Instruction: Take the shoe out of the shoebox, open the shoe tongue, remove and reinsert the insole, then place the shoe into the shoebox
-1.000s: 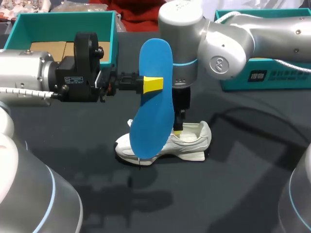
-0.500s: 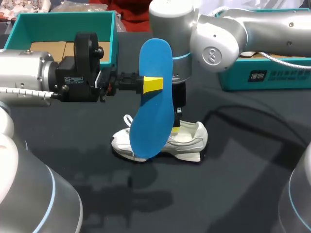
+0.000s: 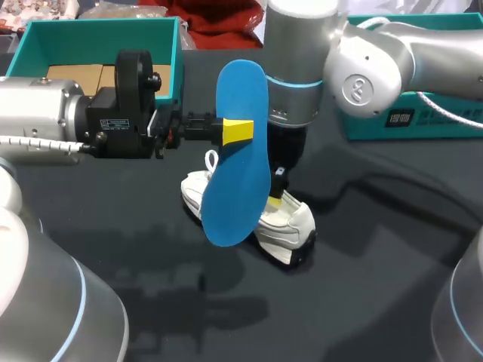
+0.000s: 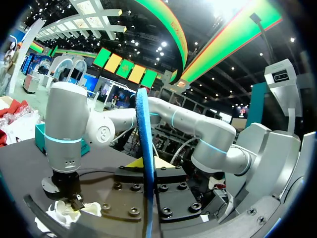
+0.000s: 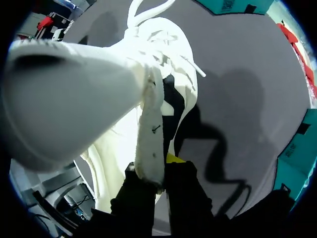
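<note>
Your left gripper (image 3: pixel 238 130) clamps the blue insole (image 3: pixel 235 188) between its fingers; your right gripper (image 5: pixel 157 172) seems pinched onto the rim of the shoe (image 5: pixel 99 89).

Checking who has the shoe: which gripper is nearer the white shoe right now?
Right. The right gripper is shut on the white shoe at its collar; the left gripper is higher up, holding the blue insole.
</note>
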Controlling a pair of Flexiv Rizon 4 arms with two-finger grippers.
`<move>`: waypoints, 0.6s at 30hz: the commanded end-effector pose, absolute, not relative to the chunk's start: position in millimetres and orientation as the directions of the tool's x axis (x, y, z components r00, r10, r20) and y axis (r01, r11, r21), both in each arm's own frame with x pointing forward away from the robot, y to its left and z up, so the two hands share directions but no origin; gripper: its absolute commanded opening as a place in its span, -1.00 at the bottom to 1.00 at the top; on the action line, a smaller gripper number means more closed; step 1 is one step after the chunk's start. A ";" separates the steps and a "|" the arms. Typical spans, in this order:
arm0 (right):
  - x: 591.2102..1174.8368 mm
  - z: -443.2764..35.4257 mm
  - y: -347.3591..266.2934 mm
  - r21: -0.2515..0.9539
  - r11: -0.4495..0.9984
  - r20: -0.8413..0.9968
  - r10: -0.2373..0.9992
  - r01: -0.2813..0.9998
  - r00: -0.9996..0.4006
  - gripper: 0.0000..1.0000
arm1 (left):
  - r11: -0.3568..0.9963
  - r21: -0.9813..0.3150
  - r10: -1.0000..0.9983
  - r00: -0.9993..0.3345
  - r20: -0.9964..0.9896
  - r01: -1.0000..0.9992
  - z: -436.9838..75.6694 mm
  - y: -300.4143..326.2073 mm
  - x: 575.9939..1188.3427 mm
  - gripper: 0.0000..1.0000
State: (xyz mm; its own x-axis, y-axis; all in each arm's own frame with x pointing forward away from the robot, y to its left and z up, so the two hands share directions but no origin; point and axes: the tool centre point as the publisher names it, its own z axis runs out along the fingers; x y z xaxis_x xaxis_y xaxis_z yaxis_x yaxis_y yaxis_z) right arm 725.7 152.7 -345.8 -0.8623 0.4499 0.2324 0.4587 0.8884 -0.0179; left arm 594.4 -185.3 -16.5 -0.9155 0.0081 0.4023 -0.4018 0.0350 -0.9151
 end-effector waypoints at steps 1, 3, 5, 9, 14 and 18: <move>720.2 -344.0 144.6 0.056 0.826 0.230 0.536 0.561 -0.812 -1.00 | 0.035 -0.915 0.010 -0.916 0.402 -0.401 -17.5 -189.0 596.4 -1.00; 720.2 -344.0 144.6 0.056 0.826 0.230 0.536 0.561 -0.812 -1.00 | 0.035 -0.915 0.010 -0.916 0.402 -0.401 -17.5 -189.0 596.4 -1.00; 720.2 -344.0 144.6 0.056 0.826 0.230 0.536 0.561 -0.812 -1.00 | 0.035 -0.915 0.010 -0.916 0.402 -0.401 -17.5 -189.0 596.4 -1.00; 720.0 -344.6 143.9 0.082 0.756 0.259 0.613 0.650 -0.746 -1.00 | 0.035 -0.915 0.010 -0.916 0.402 -0.401 -17.5 -189.0 596.4 -1.00; 714.4 -340.8 147.0 0.045 0.600 0.264 0.764 0.799 -0.589 -1.00 | 0.035 -0.915 0.010 -0.916 0.402 -0.401 -17.5 -189.0 596.4 -1.00; 708.6 -334.5 150.7 0.002 0.494 0.265 0.838 0.870 -0.476 -1.00 | 0.035 -0.915 0.010 -0.916 0.402 -0.401 -17.5 -189.0 596.4 -1.00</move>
